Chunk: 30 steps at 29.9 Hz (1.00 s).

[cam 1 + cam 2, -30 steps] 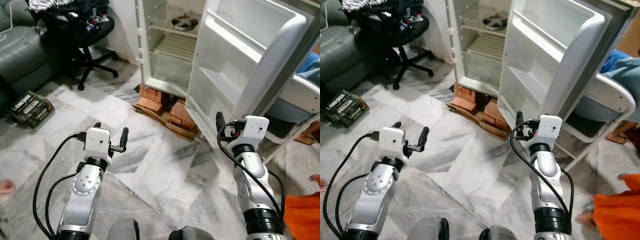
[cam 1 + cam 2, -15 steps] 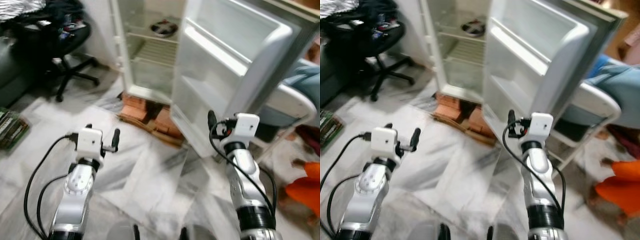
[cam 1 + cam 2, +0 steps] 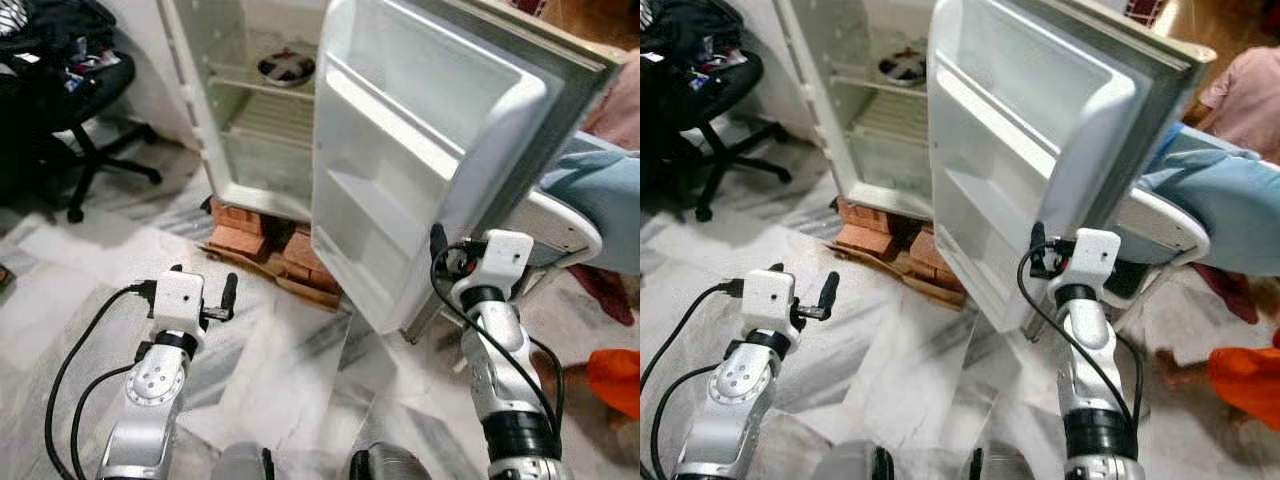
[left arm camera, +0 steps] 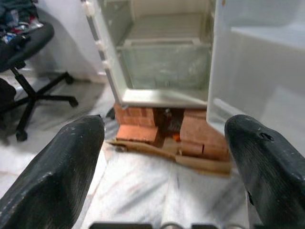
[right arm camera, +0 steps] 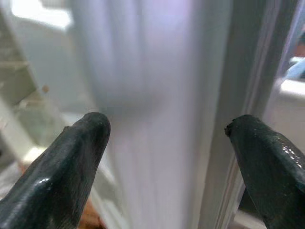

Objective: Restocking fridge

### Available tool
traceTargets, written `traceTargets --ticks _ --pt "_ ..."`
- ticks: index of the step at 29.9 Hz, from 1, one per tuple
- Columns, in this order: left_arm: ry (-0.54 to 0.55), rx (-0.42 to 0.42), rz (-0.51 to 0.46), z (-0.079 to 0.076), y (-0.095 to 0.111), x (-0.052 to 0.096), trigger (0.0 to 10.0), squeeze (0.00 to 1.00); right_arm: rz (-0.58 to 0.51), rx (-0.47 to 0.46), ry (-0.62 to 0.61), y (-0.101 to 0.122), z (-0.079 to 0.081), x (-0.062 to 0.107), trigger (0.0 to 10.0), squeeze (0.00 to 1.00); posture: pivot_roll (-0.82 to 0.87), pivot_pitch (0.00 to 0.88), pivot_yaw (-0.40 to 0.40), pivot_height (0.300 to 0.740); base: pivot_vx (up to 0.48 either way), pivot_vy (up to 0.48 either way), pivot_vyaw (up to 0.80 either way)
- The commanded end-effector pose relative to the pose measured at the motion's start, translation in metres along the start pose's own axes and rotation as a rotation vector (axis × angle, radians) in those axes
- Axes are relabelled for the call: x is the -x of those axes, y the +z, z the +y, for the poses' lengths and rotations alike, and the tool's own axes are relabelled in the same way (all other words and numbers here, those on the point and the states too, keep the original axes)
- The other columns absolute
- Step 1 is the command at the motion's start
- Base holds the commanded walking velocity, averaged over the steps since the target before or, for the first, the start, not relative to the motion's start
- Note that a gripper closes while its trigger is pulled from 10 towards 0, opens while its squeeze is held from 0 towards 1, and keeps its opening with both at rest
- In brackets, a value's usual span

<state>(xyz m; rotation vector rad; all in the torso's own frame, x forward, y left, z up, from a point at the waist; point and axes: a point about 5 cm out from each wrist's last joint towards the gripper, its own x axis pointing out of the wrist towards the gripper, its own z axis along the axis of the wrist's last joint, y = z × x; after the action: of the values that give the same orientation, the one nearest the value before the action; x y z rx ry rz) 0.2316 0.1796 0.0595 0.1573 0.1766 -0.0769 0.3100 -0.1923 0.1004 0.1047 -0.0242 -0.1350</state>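
Note:
The white fridge stands open on red bricks. Inside it are a wire shelf and a dark bowl on an upper shelf. Its door swings out toward me, and its inner racks hold nothing. My left gripper is raised over the marble floor in front of the fridge, open and empty; the left wrist view looks between its fingers at the bricks. My right gripper is open and empty, close to the door's outer edge.
A black office chair piled with clothes stands at the left. A white chair with light blue cloth is behind the door on the right. A person in pink is at the far right, and orange fabric lies low right.
The whole view has shifted: the fridge and door now sit further left and closer, and the door edge is right in front of my right gripper. Both arms keep the same raised pose.

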Motion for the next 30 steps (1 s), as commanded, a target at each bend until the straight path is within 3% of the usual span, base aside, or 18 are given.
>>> traceTargets --ticks 1,7,11,12,14,15,16,17,20,25,27,30 --pt "0.025 -0.019 0.014 0.005 -0.001 0.004 10.0 0.00 -0.011 -0.027 -0.039 0.004 -0.004 -0.008 10.0 0.00 0.01 0.086 0.001 0.740 0.000 0.000 0.00" --pt "0.042 -0.020 0.019 0.008 -0.001 0.005 10.0 0.00 -0.042 -0.093 -0.027 0.023 0.014 -0.035 10.0 0.00 0.04 0.076 -0.015 0.740 0.000 0.000 0.00" --pt "0.047 -0.020 0.019 0.008 0.000 0.005 10.0 0.00 -0.058 -0.219 0.141 0.032 0.043 -0.039 10.0 0.00 0.04 0.069 -0.019 0.740 0.000 0.000 0.00" --pt "0.047 -0.019 0.018 0.009 0.000 0.005 10.0 0.00 -0.050 -0.306 0.259 0.034 0.061 -0.035 10.0 0.00 0.04 0.069 -0.018 0.740 0.000 0.000 0.00" --pt "0.047 -0.019 0.018 0.009 0.000 0.005 10.0 0.00 -0.046 -0.342 0.306 0.035 0.068 -0.033 10.0 0.00 0.04 0.069 -0.018 0.740 0.000 0.000 0.00" --pt "0.045 -0.018 0.015 0.009 0.001 0.006 10.0 0.00 -0.057 -0.452 0.495 0.045 0.092 -0.019 10.0 0.00 0.04 0.071 -0.015 0.740 0.000 0.000 0.00" --pt "0.045 -0.018 0.015 0.009 0.001 0.006 10.0 0.00 -0.057 -0.452 0.495 0.045 0.092 -0.019 10.0 0.00 0.04 0.071 -0.015 0.740 0.000 0.000 0.00" --pt "0.045 -0.016 0.015 0.009 0.001 0.006 10.0 0.00 -0.064 -0.516 0.639 0.052 0.108 -0.005 10.0 0.00 0.04 0.071 -0.015 0.740 0.000 0.000 0.00" --pt "0.044 -0.017 0.013 0.009 0.001 0.005 10.0 0.00 -0.053 -0.577 0.806 0.058 0.120 0.018 10.0 0.00 0.03 0.072 -0.014 0.740 0.000 0.000 0.00" --pt "0.045 -0.017 0.013 0.010 0.001 0.006 10.0 0.00 0.061 -0.547 0.924 0.040 0.111 0.041 10.0 0.00 0.03 0.075 -0.012 0.740 0.000 0.000 0.00" --pt "0.045 -0.018 0.015 0.010 0.000 0.007 10.0 0.00 0.129 -0.505 0.956 0.029 0.097 0.052 10.0 0.00 0.03 0.079 -0.010 0.740 0.000 0.000 0.00" --pt "0.042 -0.021 0.022 0.010 -0.001 0.008 10.0 0.00 0.297 -0.373 1.117 0.011 0.070 0.079 10.0 0.00 0.02 0.084 -0.008 0.740 0.000 0.000 0.00"
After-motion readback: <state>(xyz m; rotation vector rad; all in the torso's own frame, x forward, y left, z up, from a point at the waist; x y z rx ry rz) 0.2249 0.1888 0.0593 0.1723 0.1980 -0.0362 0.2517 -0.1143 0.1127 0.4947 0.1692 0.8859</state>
